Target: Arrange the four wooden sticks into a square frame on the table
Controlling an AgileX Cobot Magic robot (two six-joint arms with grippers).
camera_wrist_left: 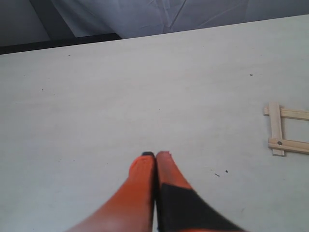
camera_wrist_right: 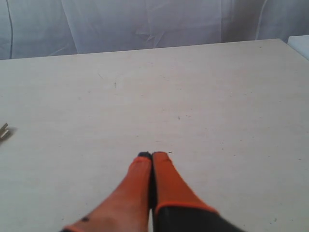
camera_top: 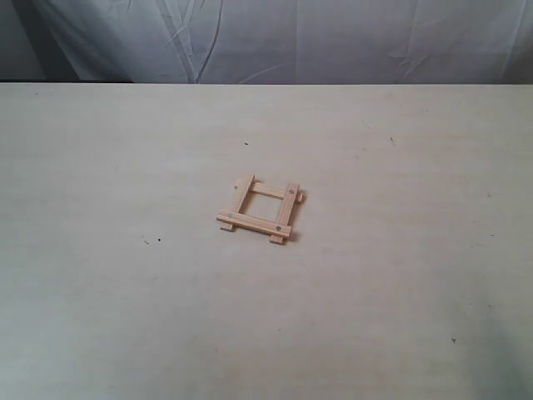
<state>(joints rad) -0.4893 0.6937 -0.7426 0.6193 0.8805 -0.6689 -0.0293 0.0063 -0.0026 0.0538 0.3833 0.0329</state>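
Observation:
The four wooden sticks lie as a small square frame (camera_top: 261,209) at the middle of the pale table (camera_top: 125,317), corners overlapped and ends protruding. Part of the frame (camera_wrist_left: 284,129) shows at the edge of the left wrist view, and only a stick tip (camera_wrist_right: 4,130) shows in the right wrist view. My left gripper (camera_wrist_left: 155,155) is shut with nothing in it, orange fingers pressed together, well apart from the frame. My right gripper (camera_wrist_right: 152,155) is also shut and empty, over bare tabletop. Neither gripper appears in the exterior view.
A grey-white cloth backdrop (camera_top: 275,37) hangs behind the table's far edge. A few tiny dark specks (camera_top: 158,241) mark the tabletop. A pale object corner (camera_wrist_right: 299,43) shows past the table's edge in the right wrist view.

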